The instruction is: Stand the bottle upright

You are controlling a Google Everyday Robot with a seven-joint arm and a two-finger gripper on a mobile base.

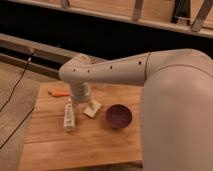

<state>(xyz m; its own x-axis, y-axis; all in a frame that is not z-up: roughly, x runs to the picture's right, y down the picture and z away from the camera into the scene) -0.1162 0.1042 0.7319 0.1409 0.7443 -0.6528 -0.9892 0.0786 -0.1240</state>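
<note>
While the small clear plastic bottle (69,116) lies flat on the wooden surface (55,145), the gripper (82,102) hangs beside its cap; it grips nothing.

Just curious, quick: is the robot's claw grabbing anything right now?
Gripper: part open, holding nothing; it points down at the table, beside the lying bottle and the pale block.

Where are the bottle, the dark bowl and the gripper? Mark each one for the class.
bottle (69,119), camera view, middle of its lying body.
dark bowl (119,116), camera view, bare inside of the bowl.
gripper (82,102), camera view, its lower end, close beside the bottle's far end.
</note>
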